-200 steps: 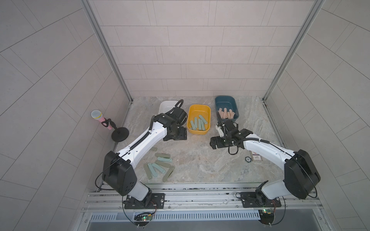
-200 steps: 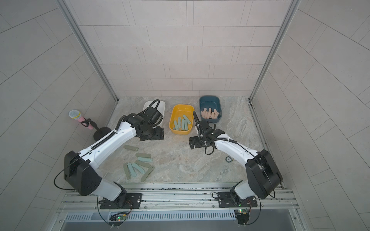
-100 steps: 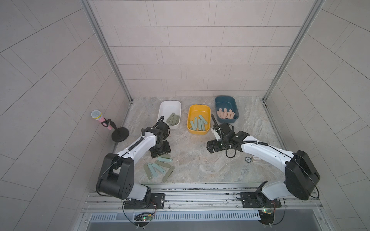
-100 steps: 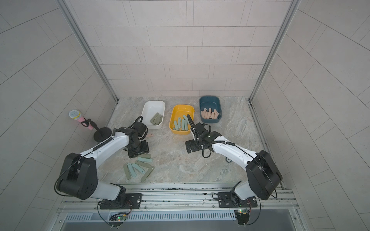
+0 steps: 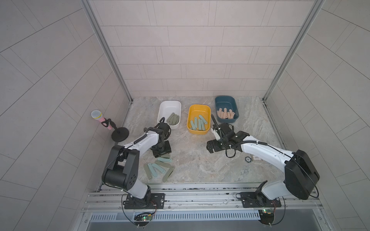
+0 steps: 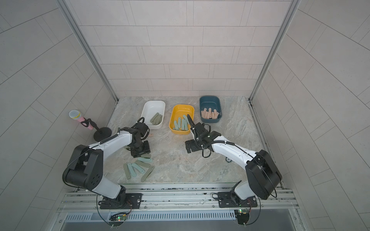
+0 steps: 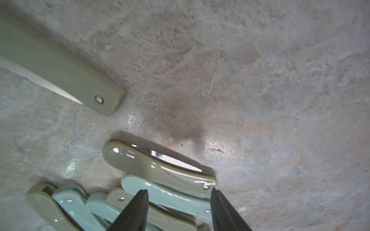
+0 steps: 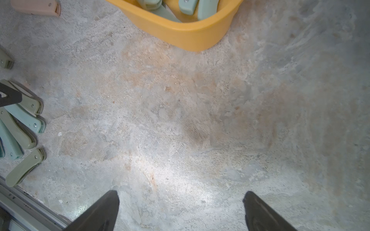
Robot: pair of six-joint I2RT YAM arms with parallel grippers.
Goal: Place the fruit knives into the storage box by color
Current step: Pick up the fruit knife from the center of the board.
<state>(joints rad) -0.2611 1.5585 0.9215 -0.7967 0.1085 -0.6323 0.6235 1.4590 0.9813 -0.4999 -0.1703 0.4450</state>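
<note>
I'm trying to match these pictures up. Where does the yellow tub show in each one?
Top view: yellow tub sits between the white tub and blue tub.
Top view: same spot.
Left wrist: not in it.
Right wrist: only its near wall shows, cut off by the frame.
Shared landmark: the loose knife pile, in all four.

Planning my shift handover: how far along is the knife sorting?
Done: olive knives in the white box, teal knives in the yellow box, peach knives in the blue box. In hand: the left gripper straddles the loose pile of olive and teal knives, nothing lifted; the right gripper is open, empty. Left: that pile, plus one peach knife and one separate olive knife on the table.
</note>
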